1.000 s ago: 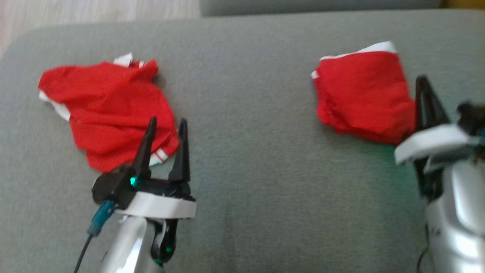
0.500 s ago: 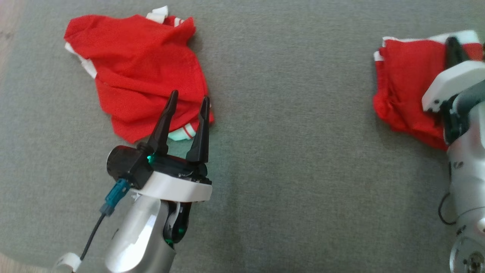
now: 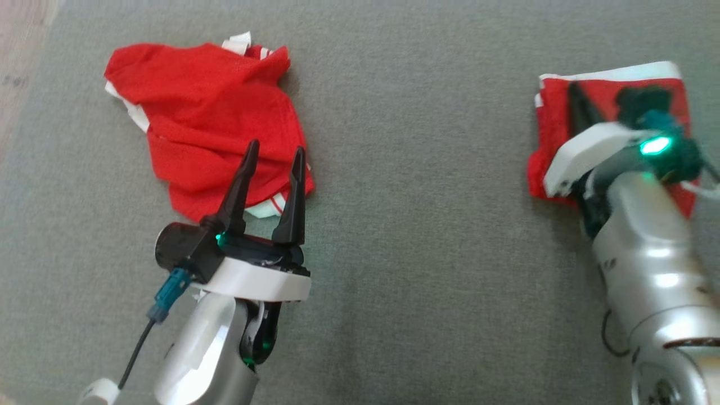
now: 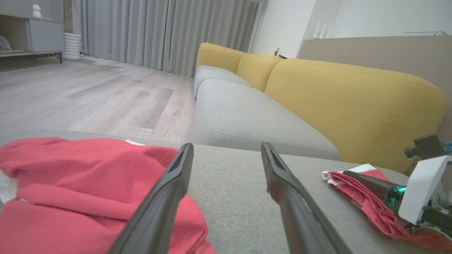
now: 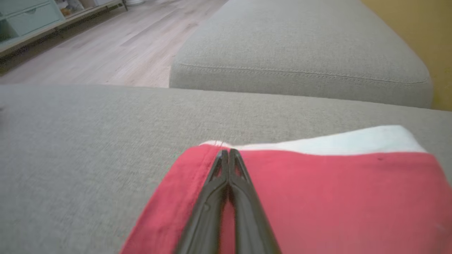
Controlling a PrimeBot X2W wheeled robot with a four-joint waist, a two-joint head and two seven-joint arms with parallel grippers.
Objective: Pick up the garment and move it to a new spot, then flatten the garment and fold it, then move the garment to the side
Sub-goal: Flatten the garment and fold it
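Note:
A crumpled red garment with white trim (image 3: 208, 124) lies at the left of the grey cushion, also seen low in the left wrist view (image 4: 70, 183). My left gripper (image 3: 274, 152) is open, its fingertips over that garment's near right corner, nothing between them (image 4: 226, 150). At the right lies a folded red garment with a white band (image 3: 554, 112) (image 5: 335, 183). My right gripper (image 3: 575, 90) rests on top of it, fingers shut together with no cloth between them (image 5: 229, 152). Its wrist hides the middle of the folded piece.
Both garments lie on a wide grey cushion (image 3: 416, 225). Beyond it stands another grey seat (image 4: 247, 120) with a yellow backrest (image 4: 353, 98). Wooden floor (image 4: 88, 95) lies past the cushion's far left edge (image 3: 22, 45).
The head camera has shifted. My right gripper has moved from the folded garment's right edge to lie across its top. The left gripper holds its place at the crumpled garment's corner.

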